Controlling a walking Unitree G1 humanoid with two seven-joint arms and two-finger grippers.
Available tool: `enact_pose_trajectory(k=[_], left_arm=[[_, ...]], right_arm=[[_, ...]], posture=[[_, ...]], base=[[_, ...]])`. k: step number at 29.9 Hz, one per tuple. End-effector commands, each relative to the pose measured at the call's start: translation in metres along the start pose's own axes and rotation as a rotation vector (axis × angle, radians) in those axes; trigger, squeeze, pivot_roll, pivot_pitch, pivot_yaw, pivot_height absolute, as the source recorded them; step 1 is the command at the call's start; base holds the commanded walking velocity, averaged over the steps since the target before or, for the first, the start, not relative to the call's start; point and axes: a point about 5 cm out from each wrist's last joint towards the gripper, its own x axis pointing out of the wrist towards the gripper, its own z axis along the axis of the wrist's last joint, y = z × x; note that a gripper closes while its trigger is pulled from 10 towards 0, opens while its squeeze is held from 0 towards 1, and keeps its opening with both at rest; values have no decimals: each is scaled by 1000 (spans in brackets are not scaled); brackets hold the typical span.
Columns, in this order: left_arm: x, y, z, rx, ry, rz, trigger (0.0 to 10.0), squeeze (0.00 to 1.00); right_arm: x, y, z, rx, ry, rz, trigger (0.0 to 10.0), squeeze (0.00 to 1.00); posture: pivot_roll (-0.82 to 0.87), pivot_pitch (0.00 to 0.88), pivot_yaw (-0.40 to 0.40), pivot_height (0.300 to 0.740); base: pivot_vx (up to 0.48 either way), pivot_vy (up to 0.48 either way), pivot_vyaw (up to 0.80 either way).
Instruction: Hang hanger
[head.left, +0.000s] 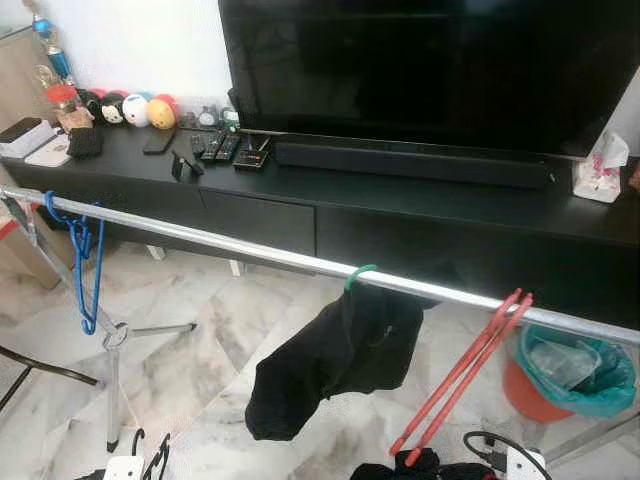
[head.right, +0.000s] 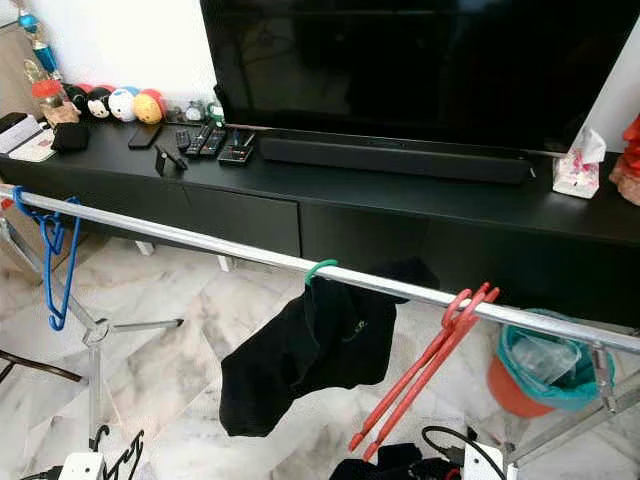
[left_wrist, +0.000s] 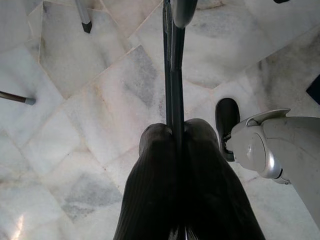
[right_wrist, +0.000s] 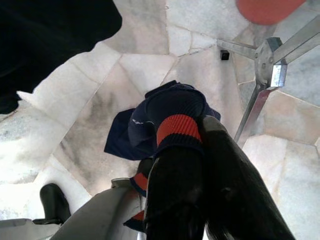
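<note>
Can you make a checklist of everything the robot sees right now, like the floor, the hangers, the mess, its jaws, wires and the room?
Surface: marble floor, pale, veined tiles.
Job's things: metal rail with a blue hanger at the left, a green hanger holding a black garment, and red hangers at the right.
Clutter: navy cloth with a red stripe held up in the right gripper; an orange bin with a teal bag.
Grippers: left gripper shut on a thin dark hanger; right gripper shut on the navy cloth.
Cables: black cable by the right gripper.
Surroundings: black TV cabinet, TV, remotes, tissue box.
</note>
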Motion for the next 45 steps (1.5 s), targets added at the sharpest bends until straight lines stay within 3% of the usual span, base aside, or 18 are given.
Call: enact_pose_trajectory(k=[1,45], left_arm=[[0,2,-2,20,20,1,10000,0],[1,-3,0,30,23,-18,10000,0]], right_arm=[[1,-1,4,7,-14,-6,10000,0],[2,-2,8,-4,-7,-8,10000,0]], posture=[[-4,0,31,740],[-27,0,65,740]], base=[[-244,0,0],[-320,0,-30]])
